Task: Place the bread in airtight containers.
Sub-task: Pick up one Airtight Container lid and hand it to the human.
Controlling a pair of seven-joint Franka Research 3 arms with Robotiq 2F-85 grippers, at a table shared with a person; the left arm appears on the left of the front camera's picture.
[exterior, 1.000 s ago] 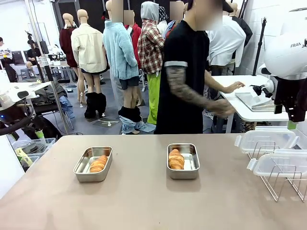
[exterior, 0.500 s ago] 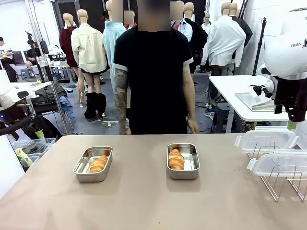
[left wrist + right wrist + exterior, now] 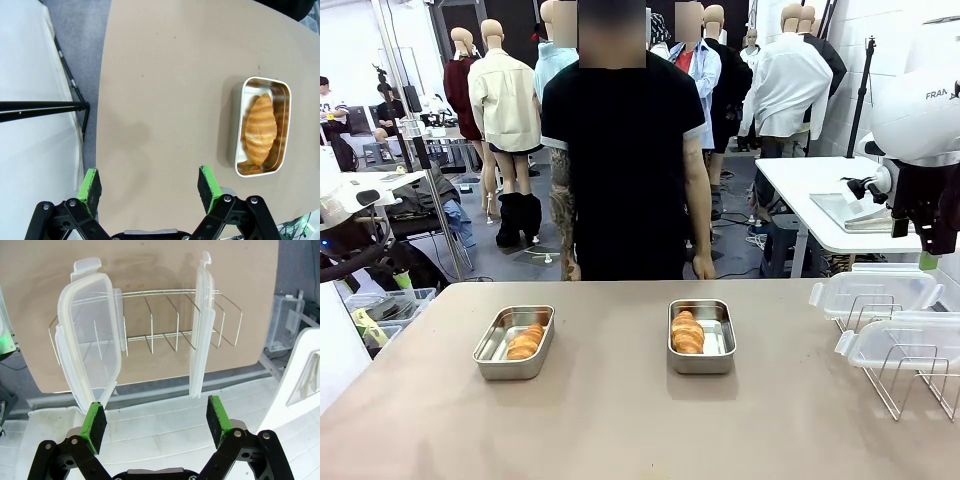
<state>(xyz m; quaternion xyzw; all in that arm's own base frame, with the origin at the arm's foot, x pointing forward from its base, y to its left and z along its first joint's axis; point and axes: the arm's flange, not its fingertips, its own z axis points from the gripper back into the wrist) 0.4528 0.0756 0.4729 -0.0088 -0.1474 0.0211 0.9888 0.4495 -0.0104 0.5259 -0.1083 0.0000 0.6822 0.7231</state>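
Two steel airtight containers sit without lids on the tan table, the left one [image 3: 490,352] and the right one [image 3: 718,345]. Each holds one golden piece of bread, on the left [image 3: 525,342] and on the right [image 3: 687,332]. My left gripper [image 3: 149,182] hovers open high above the table's left side, with the left container [image 3: 265,80] and its bread [image 3: 261,129] off to one side of it. My right gripper [image 3: 157,415] hangs open above two clear lids [image 3: 90,335] [image 3: 202,325], which stand on edge in a wire rack [image 3: 165,315].
The wire rack [image 3: 910,385] with the lids [image 3: 875,293] [image 3: 905,343] takes up the table's right end. A person [image 3: 620,150] stands at the far edge with arms down. Behind on the right is a white side table [image 3: 800,185] with a flat tray [image 3: 850,210].
The person has turned away from the white side table and now faces my table with both arms down. Neither arm, the containers nor the bread have moved.
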